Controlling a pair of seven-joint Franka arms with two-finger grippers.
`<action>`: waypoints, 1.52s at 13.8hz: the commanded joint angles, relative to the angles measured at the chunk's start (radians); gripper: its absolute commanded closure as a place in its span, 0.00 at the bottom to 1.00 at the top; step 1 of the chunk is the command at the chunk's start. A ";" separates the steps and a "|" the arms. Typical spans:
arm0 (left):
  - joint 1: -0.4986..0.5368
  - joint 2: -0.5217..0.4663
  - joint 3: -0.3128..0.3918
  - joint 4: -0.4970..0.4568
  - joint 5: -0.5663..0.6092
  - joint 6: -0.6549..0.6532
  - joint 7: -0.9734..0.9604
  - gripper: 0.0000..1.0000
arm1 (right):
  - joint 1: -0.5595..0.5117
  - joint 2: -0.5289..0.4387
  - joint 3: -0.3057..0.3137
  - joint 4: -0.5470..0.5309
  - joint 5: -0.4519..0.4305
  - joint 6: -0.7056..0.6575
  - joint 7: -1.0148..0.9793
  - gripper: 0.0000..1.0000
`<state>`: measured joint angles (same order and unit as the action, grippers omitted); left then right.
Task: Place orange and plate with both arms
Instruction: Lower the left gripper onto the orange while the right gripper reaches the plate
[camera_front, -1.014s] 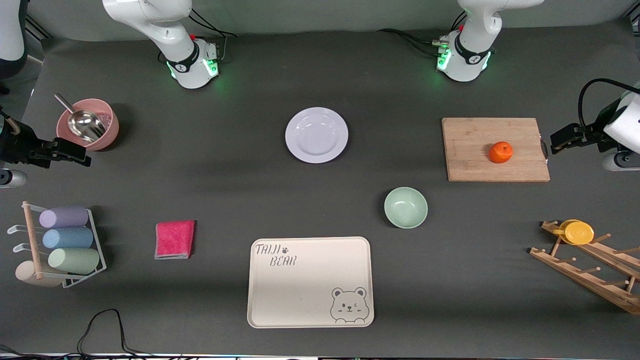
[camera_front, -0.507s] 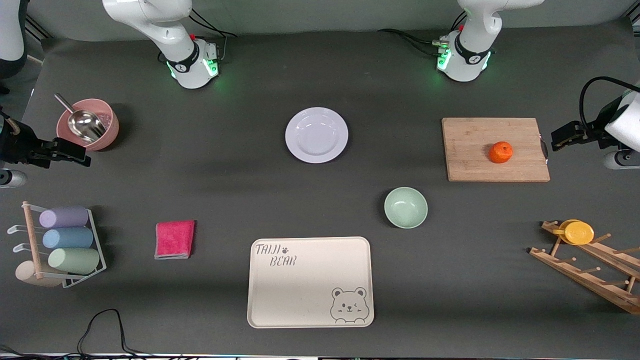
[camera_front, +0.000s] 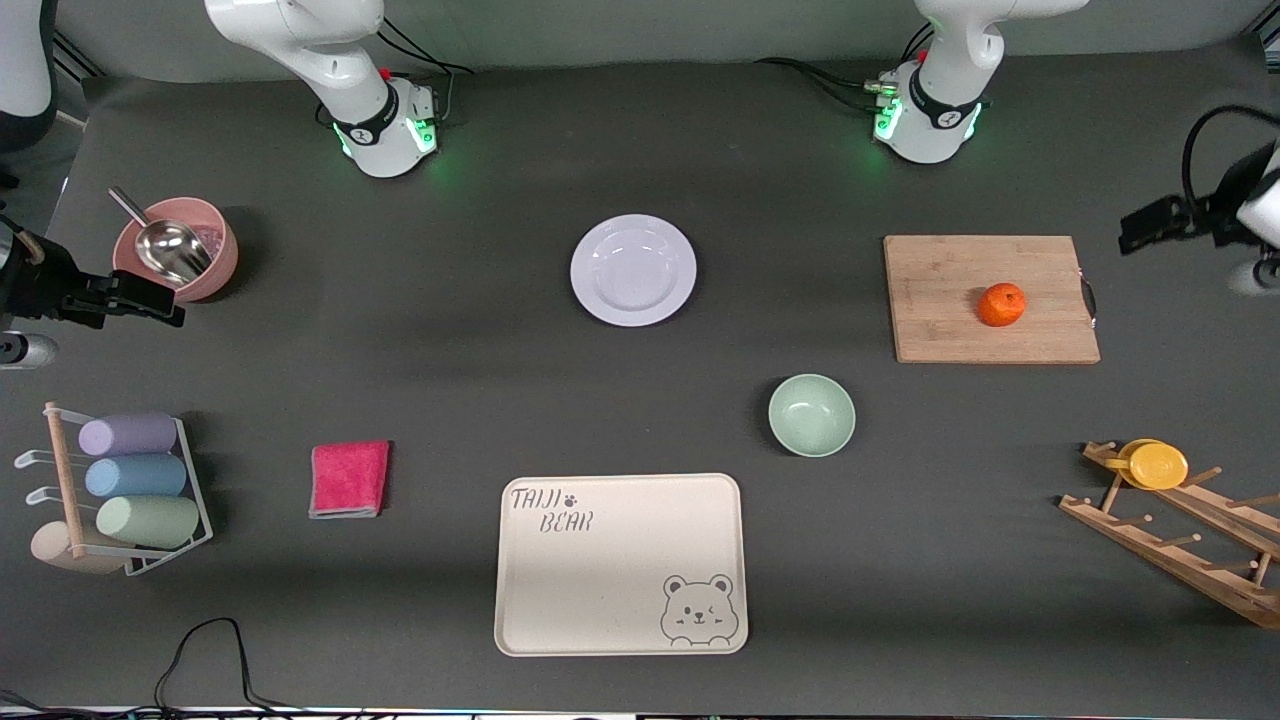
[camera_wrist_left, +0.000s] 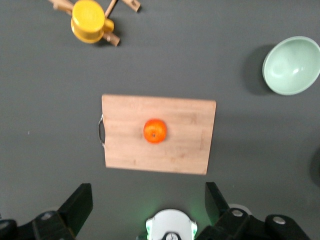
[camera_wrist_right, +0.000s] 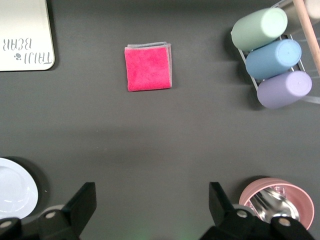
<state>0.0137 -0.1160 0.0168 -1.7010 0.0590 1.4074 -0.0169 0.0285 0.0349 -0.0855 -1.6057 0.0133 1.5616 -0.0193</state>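
The orange (camera_front: 1001, 304) sits on a wooden cutting board (camera_front: 940, 320) toward the left arm's end of the table. It also shows in the left wrist view (camera_wrist_left: 155, 130). The white plate (camera_front: 633, 270) lies mid-table between the two arm bases, and its edge shows in the right wrist view (camera_wrist_right: 15, 192). My left gripper (camera_front: 1150, 222) (camera_wrist_left: 147, 197) is open and empty, high over the table edge beside the board. My right gripper (camera_front: 140, 300) (camera_wrist_right: 150, 197) is open and empty, high beside the pink bowl.
A mint-green bowl (camera_front: 811, 414) and a cream bear tray (camera_front: 620, 564) lie nearer the camera than the plate. A pink cloth (camera_front: 349, 478), a rack of cups (camera_front: 130, 480), a pink bowl with a scoop (camera_front: 176, 248) and a wooden rack with a yellow cup (camera_front: 1157, 465) also stand here.
My left gripper has moved away from the cutting board's end, upward in the front view. My right gripper has barely shifted. The orange and the plate have not moved.
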 joint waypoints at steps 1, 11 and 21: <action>-0.008 -0.245 0.014 -0.214 0.012 -0.011 -0.014 0.00 | 0.031 -0.199 0.009 -0.221 -0.015 0.078 0.082 0.00; -0.003 -0.366 0.015 -0.612 0.021 0.262 -0.014 0.00 | 0.280 -0.414 0.013 -0.413 -0.006 0.089 0.371 0.00; 0.006 -0.027 0.097 -0.798 0.035 0.743 0.003 0.00 | 0.301 -0.455 -0.010 -0.587 0.224 0.139 0.253 0.00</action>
<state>0.0201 -0.1953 0.0981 -2.4878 0.0782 2.0794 -0.0165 0.3250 -0.3784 -0.0771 -2.0997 0.1641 1.6448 0.2901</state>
